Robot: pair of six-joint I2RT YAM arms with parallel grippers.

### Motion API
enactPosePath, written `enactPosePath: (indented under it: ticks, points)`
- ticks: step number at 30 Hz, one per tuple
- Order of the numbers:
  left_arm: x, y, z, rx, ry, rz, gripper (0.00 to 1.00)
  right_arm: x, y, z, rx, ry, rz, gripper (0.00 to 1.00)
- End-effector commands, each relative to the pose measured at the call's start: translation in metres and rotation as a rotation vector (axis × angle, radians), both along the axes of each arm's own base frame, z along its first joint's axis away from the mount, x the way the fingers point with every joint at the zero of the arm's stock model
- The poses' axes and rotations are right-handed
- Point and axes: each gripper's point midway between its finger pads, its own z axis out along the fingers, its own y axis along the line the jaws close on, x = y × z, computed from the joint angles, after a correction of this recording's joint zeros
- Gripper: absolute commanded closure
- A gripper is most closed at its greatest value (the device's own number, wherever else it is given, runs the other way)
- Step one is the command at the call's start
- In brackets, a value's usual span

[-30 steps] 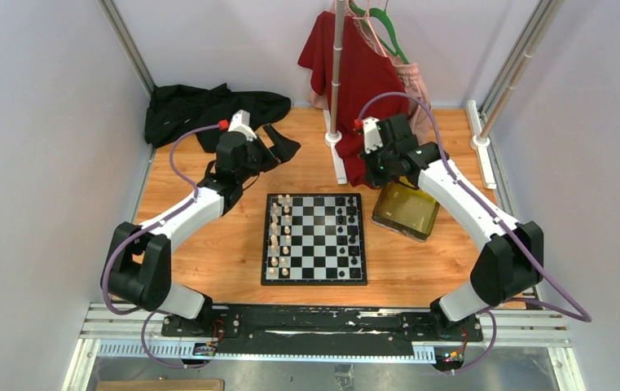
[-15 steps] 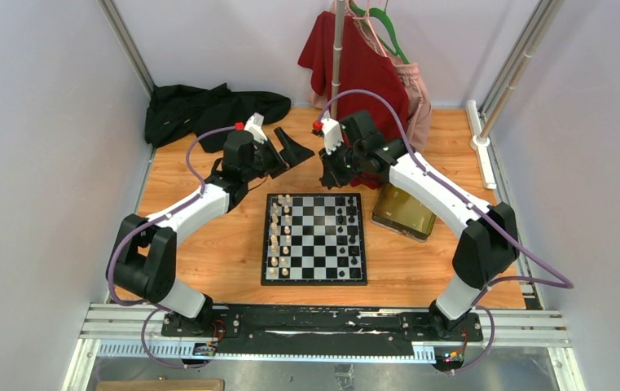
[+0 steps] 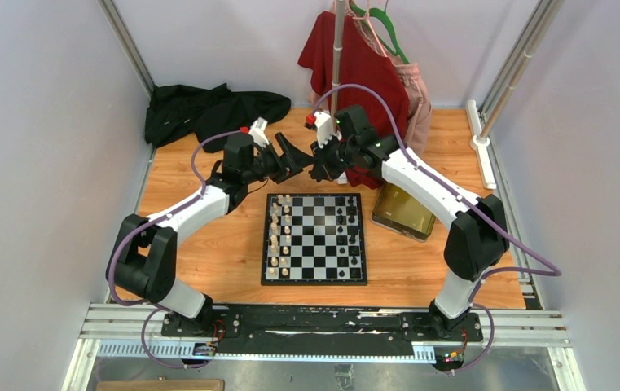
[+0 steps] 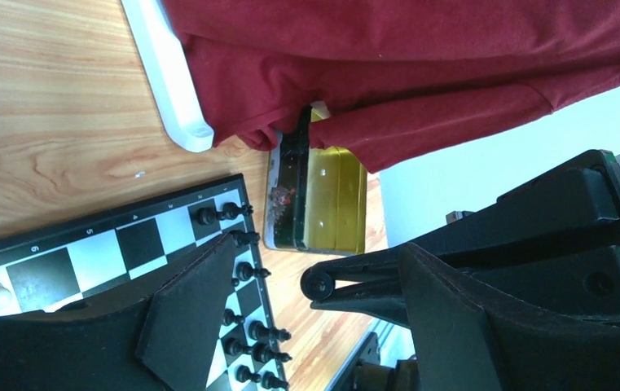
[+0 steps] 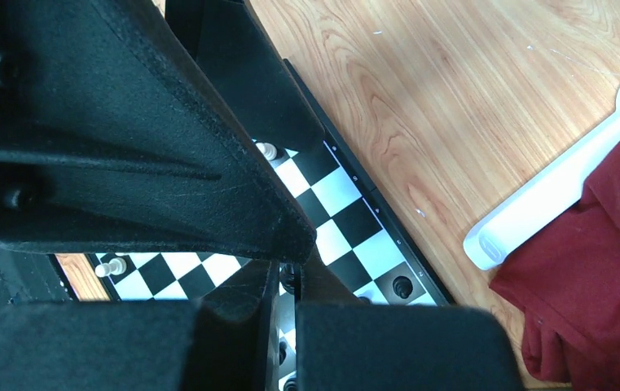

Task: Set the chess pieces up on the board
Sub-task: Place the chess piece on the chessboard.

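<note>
The board (image 3: 314,241) lies flat at the middle of the wooden table (image 3: 208,236). The cream-white pieces (image 3: 286,231) stand in two files along its left side, and the black pieces (image 3: 353,238) stand along its right side, with the middle squares bare. Both arms reach in over the far edge of the board and meet there. The left gripper (image 3: 293,156) has its fingers (image 4: 184,318) spread well apart. In the left wrist view, the pointed tip of the right gripper (image 3: 318,167) sits in the gap between them. The right gripper is closed, its two fingers (image 5: 233,334) pressed almost together. The right wrist view does not show whether a piece is pinched between them, because the slit is dark. In that view one broad black finger of the left gripper crosses above the board's far rows. A shiny yellow-gold tray (image 3: 404,210) sits just beside the board's far right corner, turned at an angle to it. Behind it a red garment (image 3: 355,69) hangs down to the table from a rack pole (image 3: 338,65), next to a green hanger (image 3: 381,23). A heap of black cloth (image 3: 208,110) lies at the far left of the table.
</note>
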Motion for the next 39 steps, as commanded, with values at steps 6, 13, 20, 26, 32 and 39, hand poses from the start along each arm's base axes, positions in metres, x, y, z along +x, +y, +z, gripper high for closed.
enactPosePath:
  ticks: [6,13,20,26,32,39]
  points:
    - [-0.019,-0.006,-0.005,-0.029,0.043,-0.066,0.31,0.007,0.019,0.013,0.068,-0.071,0.028,1.00]
    - [-0.027,-0.003,-0.013,-0.005,0.083,-0.071,0.35,0.010,0.018,0.016,0.106,-0.119,-0.002,1.00]
    - [-0.030,-0.002,-0.015,-0.012,0.102,-0.065,0.39,0.009,0.016,0.012,0.137,-0.144,-0.024,1.00]
    - [-0.030,-0.001,-0.016,-0.006,0.107,-0.058,0.43,0.011,0.011,0.013,0.144,-0.178,-0.047,1.00]
    - [-0.031,-0.002,-0.018,-0.002,0.115,-0.060,0.49,0.011,0.011,0.012,0.146,-0.187,-0.047,1.00]
    - [-0.034,-0.006,-0.023,0.002,0.129,-0.074,0.54,0.011,0.013,0.013,0.159,-0.191,-0.045,1.00]
